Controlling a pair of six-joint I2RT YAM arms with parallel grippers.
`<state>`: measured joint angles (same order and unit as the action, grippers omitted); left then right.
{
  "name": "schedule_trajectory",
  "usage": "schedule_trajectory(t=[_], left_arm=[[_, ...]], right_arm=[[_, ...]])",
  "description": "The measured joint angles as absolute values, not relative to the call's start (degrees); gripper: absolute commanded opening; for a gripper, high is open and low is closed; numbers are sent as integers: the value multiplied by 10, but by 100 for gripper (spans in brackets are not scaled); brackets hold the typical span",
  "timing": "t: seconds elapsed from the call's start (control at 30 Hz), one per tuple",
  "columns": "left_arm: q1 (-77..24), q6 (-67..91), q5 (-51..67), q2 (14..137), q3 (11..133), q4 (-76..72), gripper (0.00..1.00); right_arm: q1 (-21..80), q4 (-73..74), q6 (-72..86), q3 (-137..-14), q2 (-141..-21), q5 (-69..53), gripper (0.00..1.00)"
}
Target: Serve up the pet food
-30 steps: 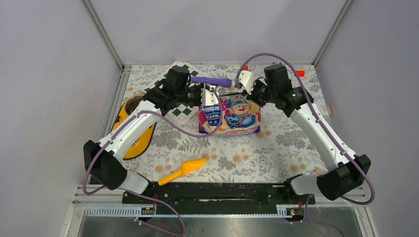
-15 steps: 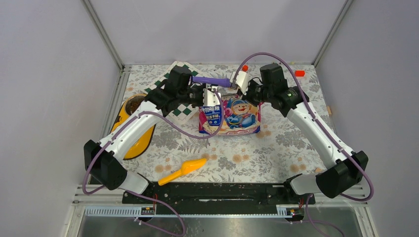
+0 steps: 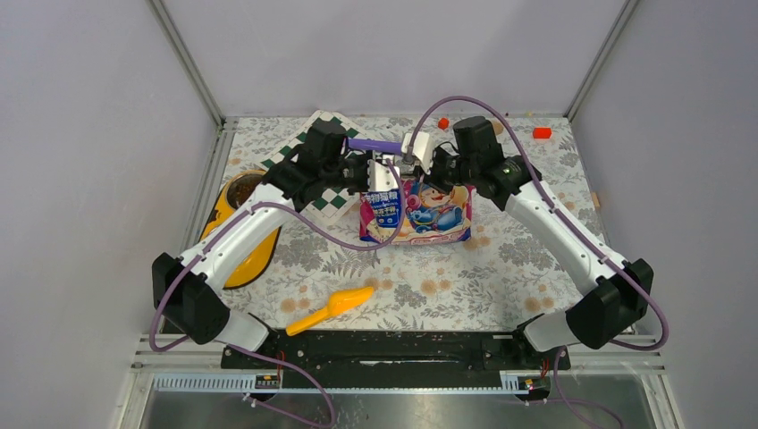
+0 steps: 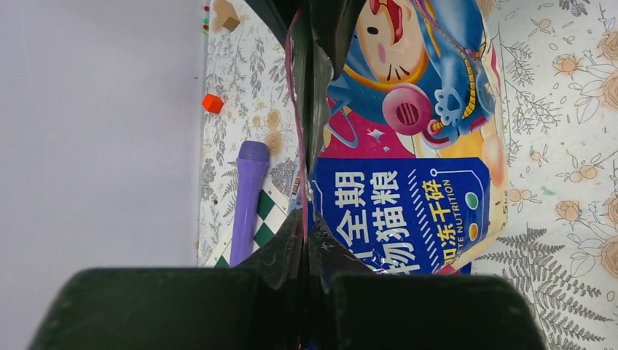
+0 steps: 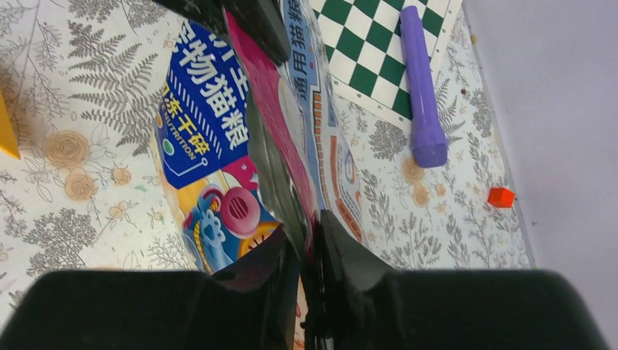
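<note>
Closed in on three sides, evenly lit, as I see it from the console.

Beyond the left gripper and right gripper stands a plain lilac-grey back wall. Matching side walls rise well outboard of each gripper, and slanting aluminium posts mark the far corners. Under both grippers lies a cloth printed with grey ferns and tan flowers. Nearer to me than the grippers, a black rail and a slotted aluminium extrusion run along the table edge. Shadows are soft.
</note>
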<state>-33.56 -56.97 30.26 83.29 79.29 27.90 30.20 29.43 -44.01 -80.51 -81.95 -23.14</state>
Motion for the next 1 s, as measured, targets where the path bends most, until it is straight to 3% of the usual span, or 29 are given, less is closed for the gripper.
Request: schedule_trajectory(t=[0.07,0.23,0.27,0.37,0.5,0.6,0.7,0.83,0.87,1.0], left_arm=[[-336,-569,303,833,791,273,0],[-335,-565,302,826,778,258,0],[-335,-563,302,823,772,252,0],[-334,-554,303,816,757,233,0],[-330,-535,309,810,743,210,0],[-328,-523,313,809,738,198,0],[-325,-514,316,808,734,191,0],[-323,-506,319,808,729,183,1],[-322,-505,320,807,728,183,5],[-321,-495,322,806,724,172,15]], right_arm=[[306,284,-435,-805,-827,-238,2],[306,274,-423,-805,-830,-240,0],[306,274,-422,-805,-830,-241,2],[306,274,-417,-805,-830,-243,20],[308,244,-398,-805,-832,-269,26],[308,222,-383,-805,-838,-287,19],[308,211,-373,-805,-848,-301,0],[309,211,-370,-805,-850,-305,0],[309,212,-371,-805,-850,-306,2],[309,213,-371,-805,-849,-303,27]])
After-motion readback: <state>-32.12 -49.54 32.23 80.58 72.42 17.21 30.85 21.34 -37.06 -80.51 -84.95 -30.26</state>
